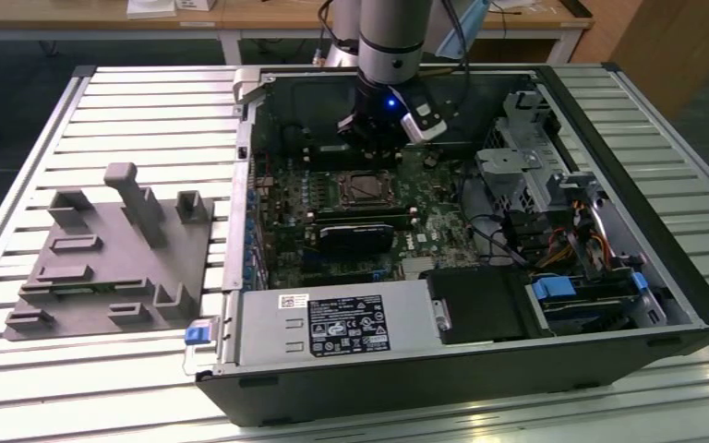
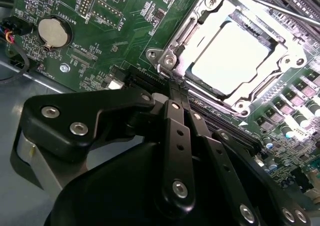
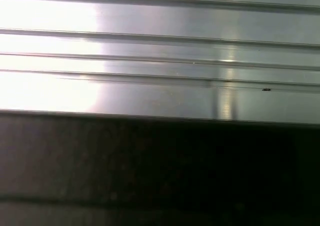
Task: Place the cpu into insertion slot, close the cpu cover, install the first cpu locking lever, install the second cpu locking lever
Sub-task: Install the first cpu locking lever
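The cpu [image 2: 227,56] lies in the insertion slot [image 1: 365,188], its bright silver top showing through the window of the cpu cover [image 2: 172,53]. The cover's metal frame lies flat around the chip. A thin metal lever rod [image 2: 260,3] runs along the socket's far side. My gripper [image 2: 172,86] hangs just beside one edge of the socket, with its black fingers [image 2: 176,116] drawn together and nothing between them. In the exterior view the gripper [image 1: 376,143] stands over the green board, behind the socket, inside the open computer case.
A long black card [image 1: 357,235] lies in front of the socket. The labelled power-supply box [image 1: 330,323] is at the case front, and a drive cage [image 1: 515,166] and cables [image 1: 552,240] are at the exterior view's right. A grey fixture block [image 1: 108,249] stands on the slatted table [image 1: 145,101].
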Controlling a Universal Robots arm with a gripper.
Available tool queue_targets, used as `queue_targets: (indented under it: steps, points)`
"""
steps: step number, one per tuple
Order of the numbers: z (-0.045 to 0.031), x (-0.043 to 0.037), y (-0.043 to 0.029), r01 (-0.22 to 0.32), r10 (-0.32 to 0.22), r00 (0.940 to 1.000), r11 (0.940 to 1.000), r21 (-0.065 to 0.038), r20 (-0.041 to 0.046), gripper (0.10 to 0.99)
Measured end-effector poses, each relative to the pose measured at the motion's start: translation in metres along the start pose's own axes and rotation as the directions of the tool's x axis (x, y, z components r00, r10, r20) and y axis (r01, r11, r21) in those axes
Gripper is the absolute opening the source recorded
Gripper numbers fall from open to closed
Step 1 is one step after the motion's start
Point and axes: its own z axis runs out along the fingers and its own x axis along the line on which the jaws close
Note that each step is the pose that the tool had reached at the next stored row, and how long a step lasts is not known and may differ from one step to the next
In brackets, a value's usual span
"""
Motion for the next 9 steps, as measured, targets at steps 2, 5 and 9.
queue_targets:
  steps: [2,5,9]
  points:
    - [0.0,0.0,-0.0004,0.0,0.0,1.0,1.0,0.0,0.0,0.106]
    - [-0.0001,0.0,-0.0008,0.0,0.0,1.0,1.0,0.0,-0.0001,0.106]
    - [0.0008,0.0,-0.001,0.0,0.0,1.0,1.0,0.001,0.0,0.106]
